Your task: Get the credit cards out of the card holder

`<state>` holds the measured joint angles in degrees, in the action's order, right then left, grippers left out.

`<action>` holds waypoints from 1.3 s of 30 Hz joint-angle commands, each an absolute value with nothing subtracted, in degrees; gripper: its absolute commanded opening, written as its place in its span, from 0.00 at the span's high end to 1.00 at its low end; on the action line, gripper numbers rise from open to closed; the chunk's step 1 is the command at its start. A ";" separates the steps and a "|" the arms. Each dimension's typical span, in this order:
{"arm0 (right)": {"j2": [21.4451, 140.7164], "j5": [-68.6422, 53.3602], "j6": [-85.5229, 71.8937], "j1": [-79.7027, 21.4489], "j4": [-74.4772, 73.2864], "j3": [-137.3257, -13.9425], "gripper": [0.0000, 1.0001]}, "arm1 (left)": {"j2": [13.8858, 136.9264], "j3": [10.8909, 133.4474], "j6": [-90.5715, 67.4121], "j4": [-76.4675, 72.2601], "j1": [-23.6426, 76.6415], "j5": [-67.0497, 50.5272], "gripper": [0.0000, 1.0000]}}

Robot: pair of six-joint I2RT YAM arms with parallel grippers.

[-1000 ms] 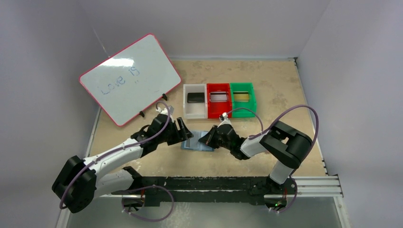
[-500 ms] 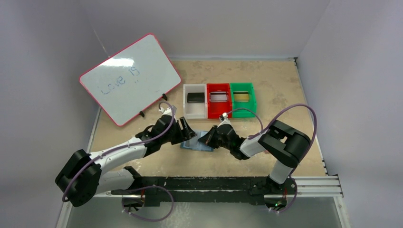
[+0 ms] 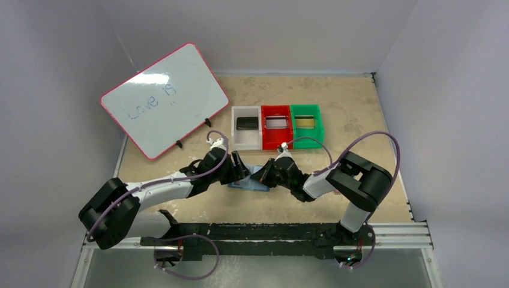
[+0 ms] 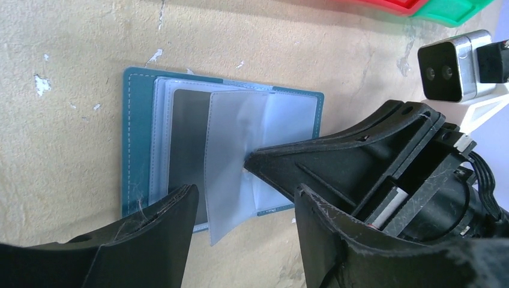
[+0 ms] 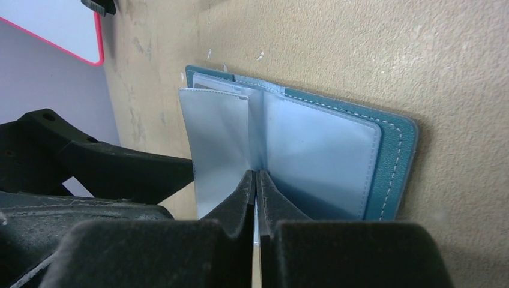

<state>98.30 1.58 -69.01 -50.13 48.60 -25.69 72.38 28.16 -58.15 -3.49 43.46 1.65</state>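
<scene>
Holder [image 3: 249,183] lies open flat on the tabletop, on the near side of the bins [image 3: 269,138]; a grey card [image 4: 189,138] sits in its left pocket; right gripper [image 5: 257,180] is clenched on a clear sleeve leaf [image 4: 231,162], standing it up off the holder; left gripper [image 4: 243,198], released and empty, has closed in on the holder's left half within the last second, jaws narrowing slightly; probably lining up to draw that card.

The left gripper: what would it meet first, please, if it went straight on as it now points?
Probably the raised clear sleeve of the card holder, between the open fingers of the left gripper; depth is unclear.
</scene>
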 commanded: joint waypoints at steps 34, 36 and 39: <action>62.47 24.13 -70.80 -49.26 5.40 -24.52 0.65 | 83.44 36.84 -57.54 -11.32 50.21 -2.40 0.53; 59.36 24.53 -69.92 -49.22 4.54 -24.07 0.65 | 85.36 37.84 -58.48 -10.70 51.31 -1.08 0.53; 56.76 24.45 -69.68 -49.20 4.12 -23.52 0.64 | 88.49 38.56 -59.15 -11.36 52.42 -0.72 0.53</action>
<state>59.66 20.67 -69.36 -49.43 8.08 -24.27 85.73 35.94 -58.57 -8.60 51.09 -2.00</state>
